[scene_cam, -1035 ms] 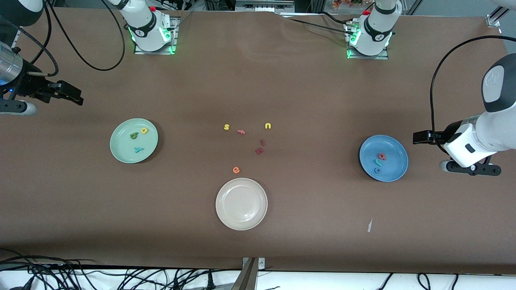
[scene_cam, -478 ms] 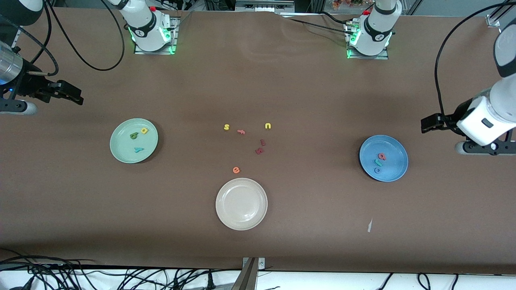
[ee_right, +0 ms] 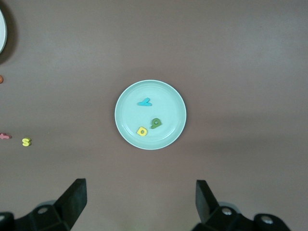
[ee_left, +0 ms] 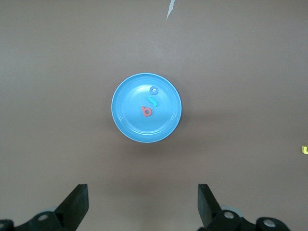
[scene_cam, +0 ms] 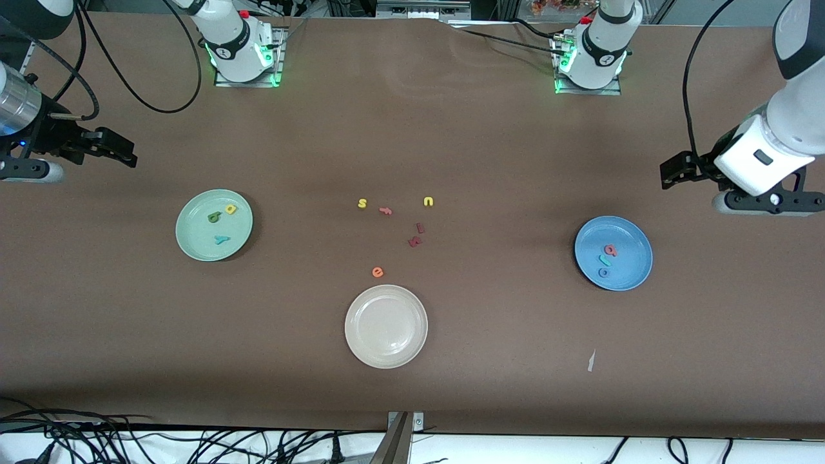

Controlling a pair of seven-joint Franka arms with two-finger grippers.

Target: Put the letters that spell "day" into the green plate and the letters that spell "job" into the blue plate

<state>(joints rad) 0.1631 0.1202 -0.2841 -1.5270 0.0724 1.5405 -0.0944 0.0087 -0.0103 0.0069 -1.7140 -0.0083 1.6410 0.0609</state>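
We find the green plate (scene_cam: 214,225) toward the right arm's end of the table (scene_cam: 490,361), with the "d" (scene_cam: 231,209), "a" (scene_cam: 214,218) and "y" (scene_cam: 222,240) in it. The blue plate (scene_cam: 613,252) lies toward the left arm's end, holding the "b" (scene_cam: 610,250), "j" (scene_cam: 604,260) and "o" (scene_cam: 603,272). Between them, the beige-white plate (scene_cam: 386,326) sits nearest the front camera's edge, the "e" (scene_cam: 378,272) just beside it.
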